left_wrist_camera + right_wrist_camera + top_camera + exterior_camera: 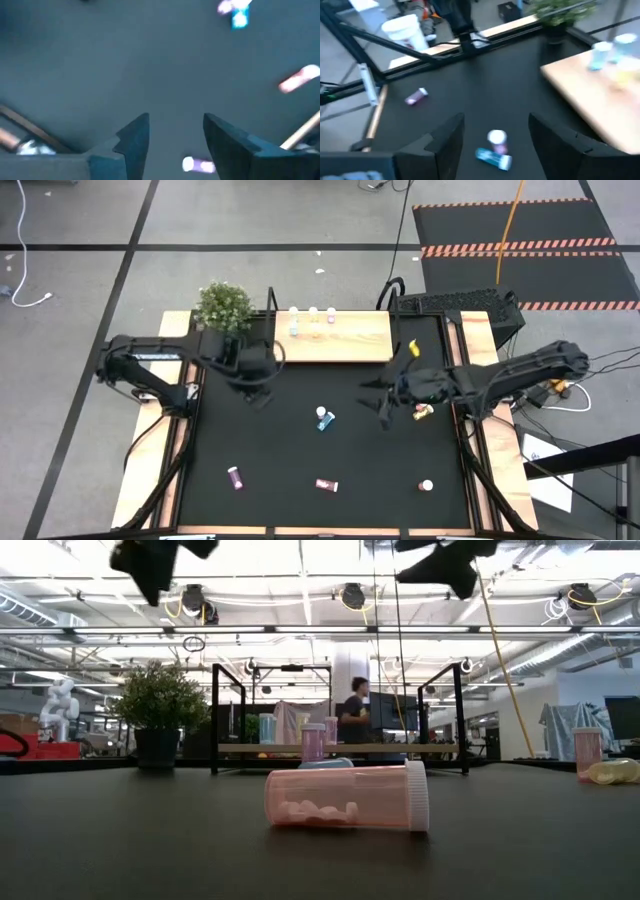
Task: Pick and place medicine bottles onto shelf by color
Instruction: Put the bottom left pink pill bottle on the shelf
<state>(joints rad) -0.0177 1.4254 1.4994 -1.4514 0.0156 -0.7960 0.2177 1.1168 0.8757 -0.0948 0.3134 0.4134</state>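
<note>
The wooden shelf (335,338) stands at the table's far side, with three bottles (312,317) upright on its far edge, the middle one (413,348) yellow. On the black mat, a blue bottle lies beside an upright maroon one (323,418). Two maroon bottles (235,477) (326,485) lie near the front, a white-capped one (426,485) stands at front right, and a yellow one (423,411) lies at right. My left gripper (262,398) (175,117) hangs open and empty above the mat, left of centre. My right gripper (385,418) (495,117) hangs open and empty, right of the blue and maroon pair (495,147).
A green potted plant (224,305) stands at the shelf's left end. Pale wooden strips (500,480) border the mat on both sides. In the low view a pink bottle (345,798) lies close in front, and a person (352,710) stands in the room behind the shelf.
</note>
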